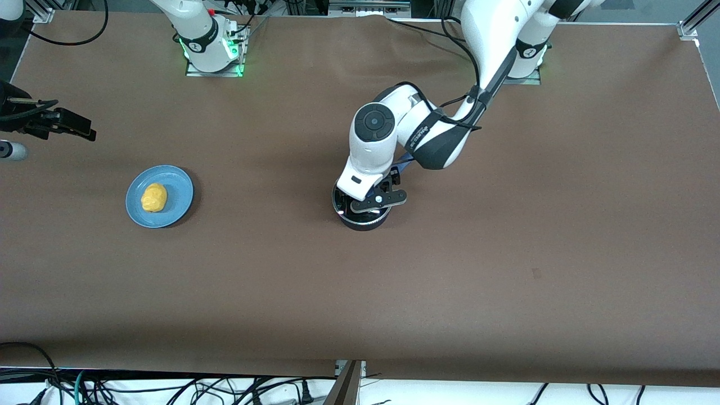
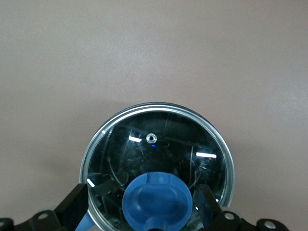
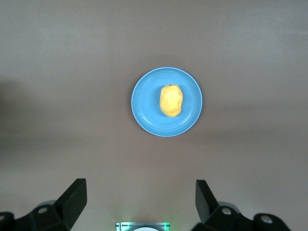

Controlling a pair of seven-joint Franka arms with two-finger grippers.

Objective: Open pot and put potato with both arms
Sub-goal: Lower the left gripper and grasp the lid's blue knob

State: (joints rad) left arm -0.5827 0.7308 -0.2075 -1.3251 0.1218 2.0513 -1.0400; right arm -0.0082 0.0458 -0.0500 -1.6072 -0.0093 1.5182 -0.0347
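Key relation: the left gripper (image 2: 151, 204) is low over the pot (image 1: 363, 216), its fingers spread wide with the lid (image 2: 159, 159) knob (image 2: 157, 202) between them; neither finger looks to touch the knob yet, so a straight squeeze should catch it.
Pot: it stands on the bench (image 1: 506, 253) about mid-length, lid on, well apart from the plate (image 1: 179, 203).
Potato: the potato (image 1: 153, 197) lies on the blue plate toward the right arm's end of the bench; in the front view its long axis runs roughly nearer-to-farther.
Right gripper: the right gripper (image 3: 140, 199) hangs high above the bench, fingers wide and empty, the plate and potato in its camera's sight; this arm waits and is the nearer one to the potato.
Hidden: the left arm's wrist covers most of the pot in the front view; the pot's handle shows only as slivers of blue. The right gripper itself sits at the front view's edge, partly cut off.
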